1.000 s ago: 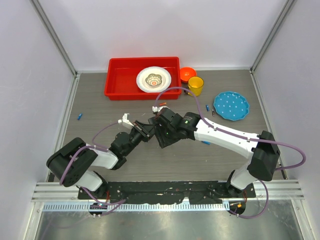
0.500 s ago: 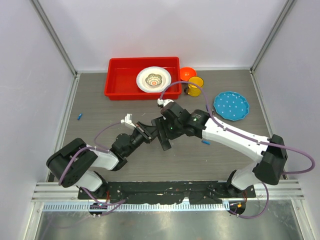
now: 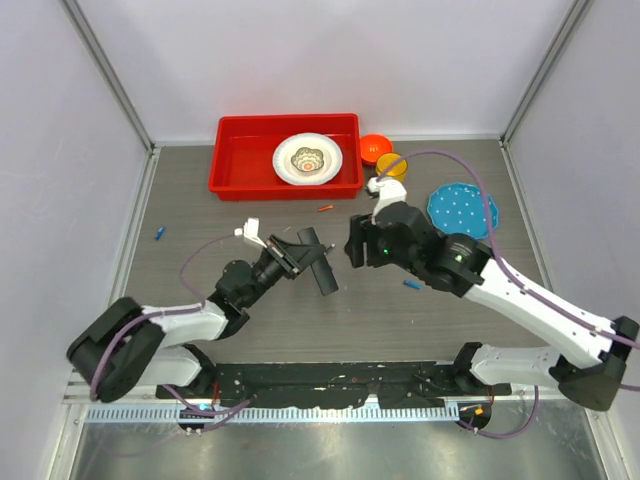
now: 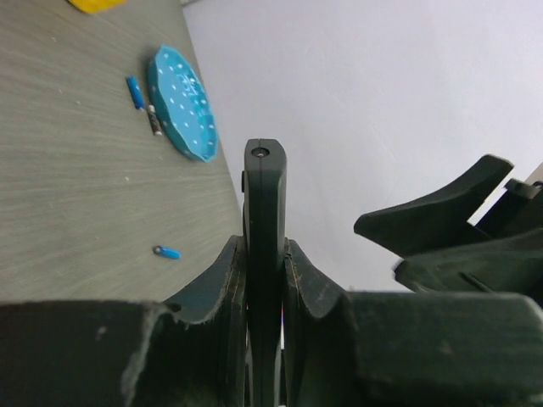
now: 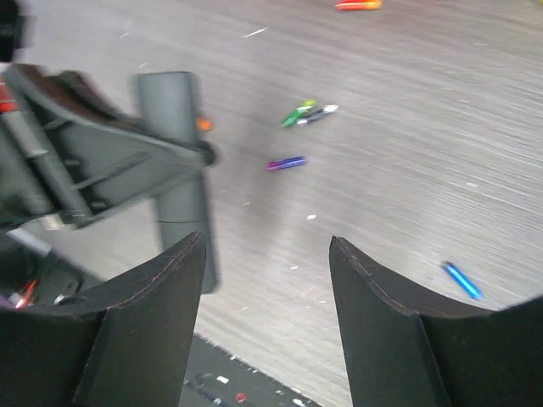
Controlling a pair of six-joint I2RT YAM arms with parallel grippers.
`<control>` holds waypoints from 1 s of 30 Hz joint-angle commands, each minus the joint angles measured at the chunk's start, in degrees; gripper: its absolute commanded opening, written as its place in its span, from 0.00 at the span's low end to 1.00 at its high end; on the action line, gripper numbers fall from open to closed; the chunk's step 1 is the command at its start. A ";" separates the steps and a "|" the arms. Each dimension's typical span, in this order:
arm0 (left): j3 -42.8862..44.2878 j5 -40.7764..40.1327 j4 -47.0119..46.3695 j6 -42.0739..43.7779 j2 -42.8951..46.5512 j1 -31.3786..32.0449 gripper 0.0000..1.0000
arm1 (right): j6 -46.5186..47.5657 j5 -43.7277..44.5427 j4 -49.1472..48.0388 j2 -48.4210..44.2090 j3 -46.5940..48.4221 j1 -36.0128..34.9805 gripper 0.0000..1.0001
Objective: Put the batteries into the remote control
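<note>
My left gripper (image 3: 292, 258) is shut on the black remote control (image 3: 319, 262) and holds it above the table. In the left wrist view the remote (image 4: 265, 203) stands edge-on between the fingers (image 4: 219, 284). My right gripper (image 3: 354, 247) is open and empty, a little to the right of the remote. In the right wrist view the remote (image 5: 176, 144) is blurred at the left, with an orange battery (image 5: 202, 125) on the table partly hidden behind it. Loose batteries lie on the table: a green one (image 5: 297, 113), a purple one (image 5: 286, 163), a blue one (image 5: 461, 280) and a red-orange one (image 3: 325, 208).
A red tray (image 3: 232, 160) with a white plate (image 3: 328, 166) stands at the back, with an orange bowl (image 3: 375, 147) and a yellow cup (image 3: 392, 166) beside it. A blue plate (image 3: 465, 212) lies at the right. Blue batteries lie far left (image 3: 159, 233) and under the right arm (image 3: 411, 284).
My right gripper has drawn back to the right, away from the remote, and its arm has swung out. The left gripper still holds the remote, shifted slightly.
</note>
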State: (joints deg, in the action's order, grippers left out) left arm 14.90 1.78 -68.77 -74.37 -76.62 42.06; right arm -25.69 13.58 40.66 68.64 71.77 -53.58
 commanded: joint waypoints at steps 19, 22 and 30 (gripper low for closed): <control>49.76 -48.94 117.09 39.55 -1.49 -1.55 0.00 | -5.33 16.92 -14.65 -16.43 -28.96 1.73 0.63; 56.00 -54.93 124.31 41.32 -12.91 -1.98 0.00 | -5.33 16.21 -14.56 -17.66 -30.28 1.55 0.63; 65.34 -54.17 125.29 45.01 -29.45 -4.97 0.00 | -4.63 14.37 -14.47 -20.91 -31.78 1.64 0.62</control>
State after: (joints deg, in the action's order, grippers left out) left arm 75.16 -48.05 53.25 -32.05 -102.78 38.65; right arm -30.15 28.14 28.60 50.24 40.18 -51.75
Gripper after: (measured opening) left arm 0.208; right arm 0.626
